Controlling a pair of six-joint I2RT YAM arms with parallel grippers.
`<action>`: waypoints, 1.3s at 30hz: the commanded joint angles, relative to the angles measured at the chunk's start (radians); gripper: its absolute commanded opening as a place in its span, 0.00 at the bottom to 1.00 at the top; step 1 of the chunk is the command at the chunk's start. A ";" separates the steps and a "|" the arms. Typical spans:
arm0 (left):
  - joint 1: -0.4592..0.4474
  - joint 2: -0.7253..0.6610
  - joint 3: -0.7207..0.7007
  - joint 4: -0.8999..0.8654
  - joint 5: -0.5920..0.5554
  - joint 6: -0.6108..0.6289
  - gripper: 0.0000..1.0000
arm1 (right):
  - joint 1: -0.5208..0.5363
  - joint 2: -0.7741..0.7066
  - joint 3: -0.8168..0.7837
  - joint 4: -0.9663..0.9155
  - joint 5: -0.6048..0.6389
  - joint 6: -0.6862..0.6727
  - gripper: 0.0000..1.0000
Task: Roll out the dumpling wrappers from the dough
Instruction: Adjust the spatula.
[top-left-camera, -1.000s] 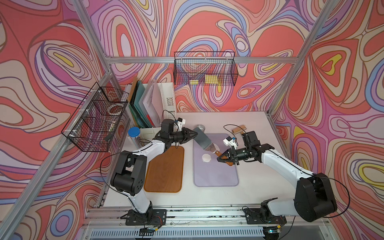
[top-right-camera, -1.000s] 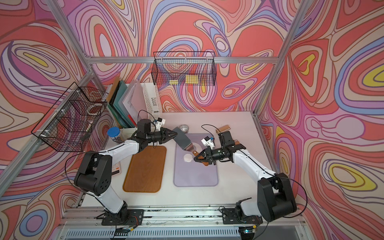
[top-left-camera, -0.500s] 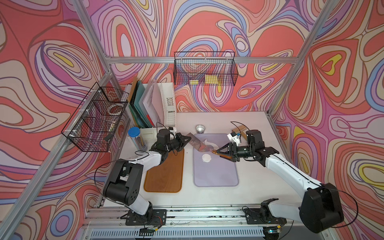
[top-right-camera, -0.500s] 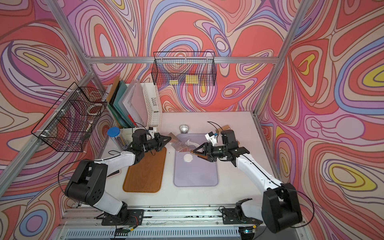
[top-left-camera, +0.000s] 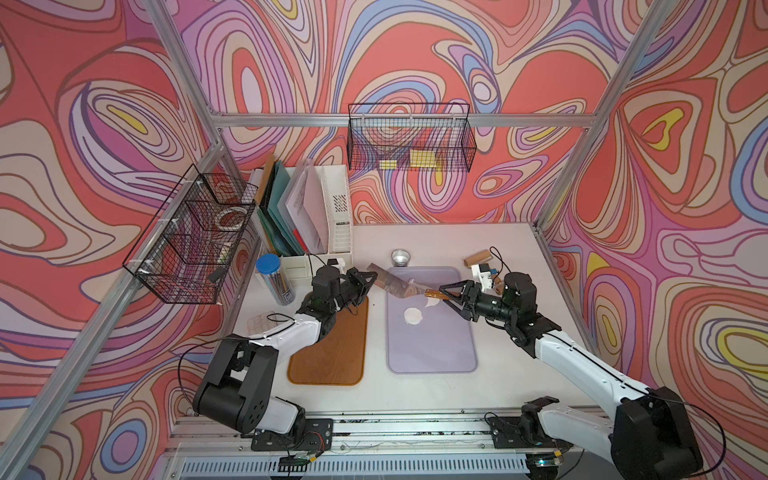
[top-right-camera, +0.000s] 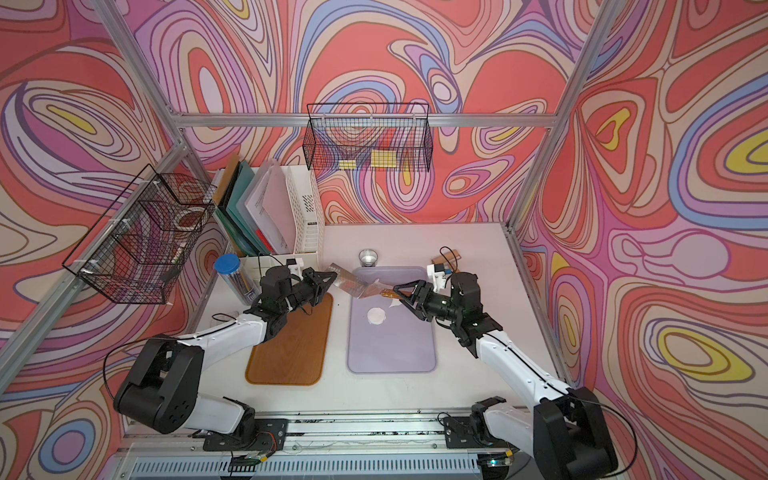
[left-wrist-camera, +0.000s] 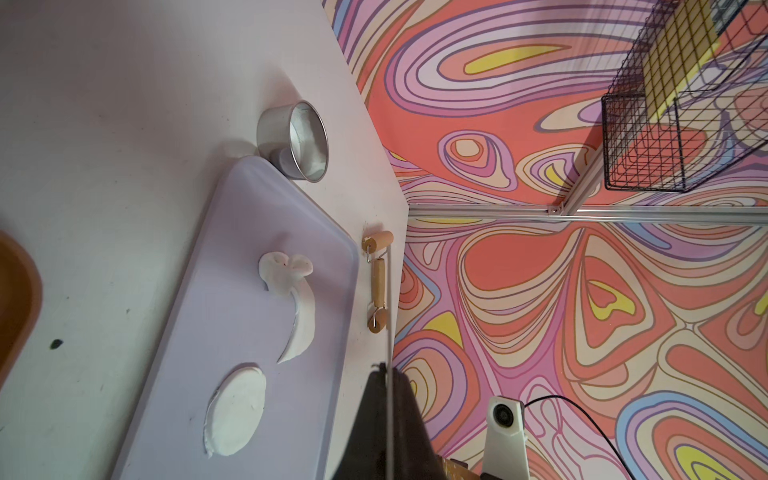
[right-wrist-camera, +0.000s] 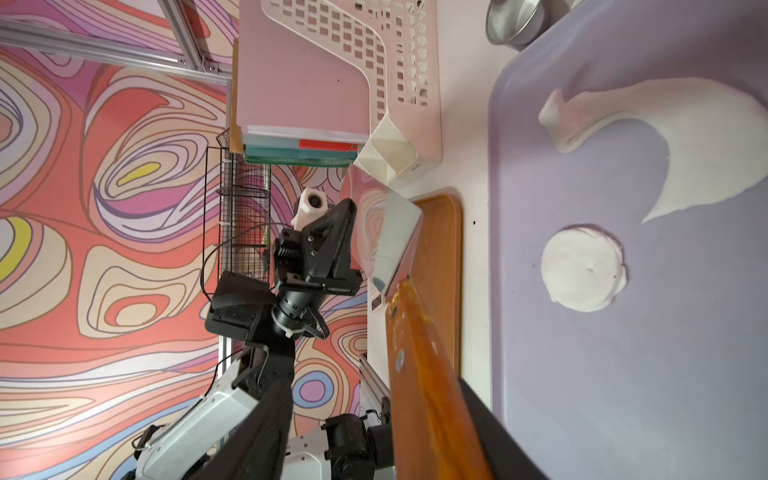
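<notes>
**Counter (top-left-camera: 415, 395), white, bimanual station: contents**

1. Lilac tray (top-left-camera: 432, 345), flat on the counter, right of centre. It carries items 2 and 3.
2. Dumpling wrapper (top-left-camera: 414, 316), one. A thin, neat white disc lying flat on the far half of the lilac tray, seen in both top views (top-right-camera: 376, 316) and in both wrist views (left-wrist-camera: 235, 411) (right-wrist-camera: 582, 272).
3. Dough (left-wrist-camera: 299, 307), a ragged white scrap: a small folded lump trailing into a curved, tapering strip. It lies on the lilac tray, beyond the wrapper and apart from it. In a top view the scraper partly covers it.
4. Scraper (top-left-camera: 395, 284), with a metal blade and an amber handle. It is held off the surface above the far end of the lilac tray, spanning from one hand to the other.
5. Left hand (top-left-camera: 371, 276), clenched on the blade's left edge. In the left wrist view the blade shows edge-on as a thin line between the fingers.
6. Right hand (top-left-camera: 446, 296), released, jaws spread with the amber handle between them. In the right wrist view the handle lies against one finger, with a clear gap to the other.
7. Brown tray (top-left-camera: 332, 353), on the counter left of the lilac tray, partly under the left arm.
8. Steel cup (top-left-camera: 400, 257), upright, just beside the lilac tray's far edge.
9. Wooden roller (left-wrist-camera: 378, 282), lying on the counter along the lilac tray's right side, near its far corner.
10. File rack (top-left-camera: 336, 212) with folders, far left.
11. Blue-lidded jar (top-left-camera: 270, 266), in front of the file rack.
12. Wire baskets, two: rear wall (top-left-camera: 409, 143) and left wall (top-left-camera: 195, 232).
</notes>
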 joint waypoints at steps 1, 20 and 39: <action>-0.007 -0.032 -0.023 0.140 -0.019 -0.029 0.00 | 0.009 0.044 0.008 0.091 0.073 0.064 0.57; -0.084 -0.155 -0.035 0.003 -0.226 0.085 0.00 | 0.014 -0.008 0.003 0.023 0.089 0.063 0.40; -0.091 -0.169 0.082 -0.498 -0.227 0.385 0.44 | -0.235 -0.020 0.207 -0.654 -0.048 -0.462 0.00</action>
